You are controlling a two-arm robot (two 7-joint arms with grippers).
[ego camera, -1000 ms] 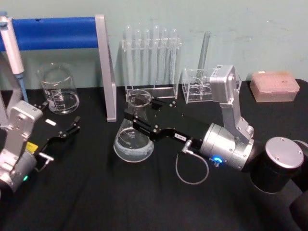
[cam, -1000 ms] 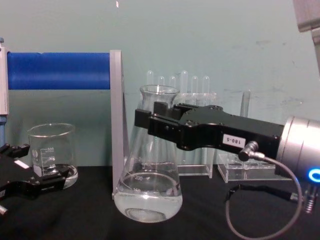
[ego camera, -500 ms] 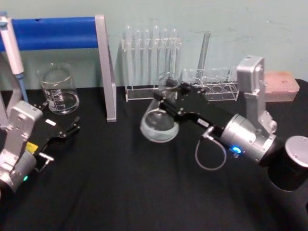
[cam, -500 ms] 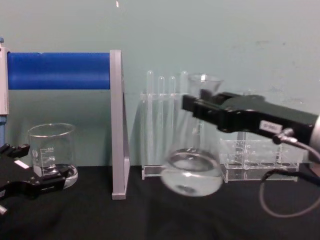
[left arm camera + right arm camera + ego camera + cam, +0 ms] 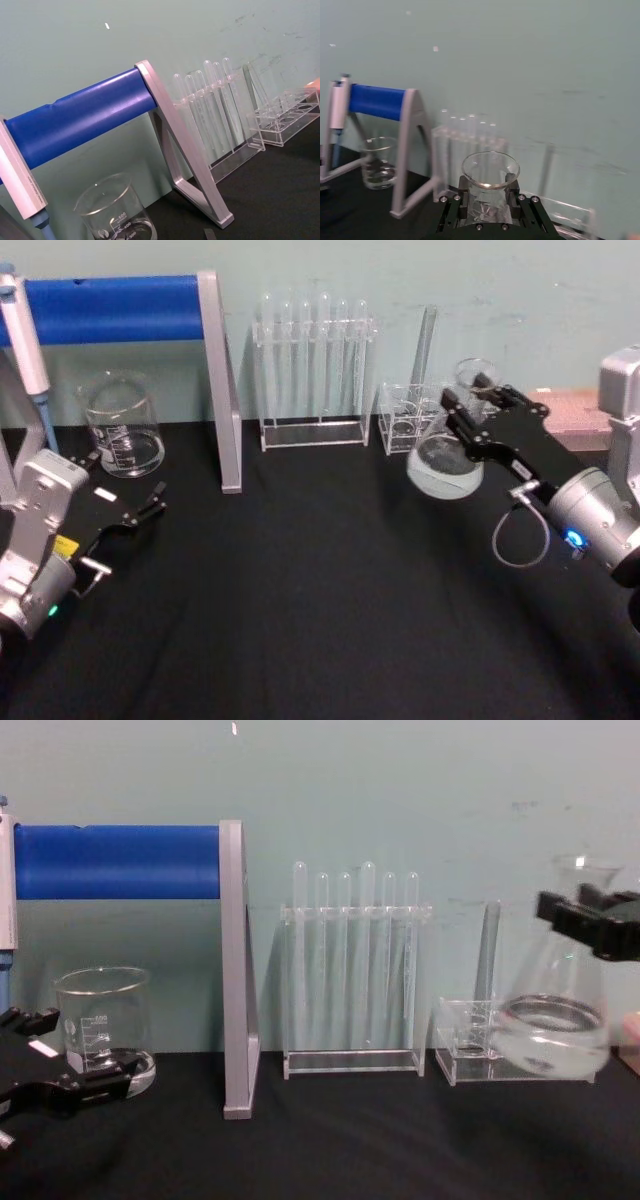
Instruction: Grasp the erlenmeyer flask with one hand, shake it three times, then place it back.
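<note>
Erlenmeyer flask [image 5: 443,464]: held off the table at the far right, in front of the small clear rack. In the head view it leans, base toward the robot's left and rim toward the right. A shallow layer of clear liquid sits in its wide base. In the chest view [image 5: 553,1020] its base hangs above the black surface, and in the right wrist view [image 5: 490,173] its flared rim stands just above the fingers.

Table [image 5: 300,620]: covered in black cloth.

Pipette stand [image 5: 110,308]: blue crossbar on grey legs at the far left, with a pipette [image 5: 25,340] hanging at its left end.

Right gripper [image 5: 480,396]: black, reaching in from the right. Its fingers are closed tight on the flask's neck, one on each side. It also shows in the chest view [image 5: 590,925] and the right wrist view [image 5: 490,204].

Left gripper [image 5: 125,482]: parked low at the table's left edge, near the beaker. Its fingers are spread apart and hold nothing. The chest view [image 5: 62,1055] shows it in front of the beaker.

Test tube rack [image 5: 315,370]: clear, at the back centre, with a row of upright tubes.

Small clear rack [image 5: 403,425]: just right of the tube rack, with one tall tube [image 5: 425,340] standing in it.

Beaker [image 5: 122,425]: cylindrical, with a printed scale, standing under the blue crossbar, well apart from the flask.
</note>
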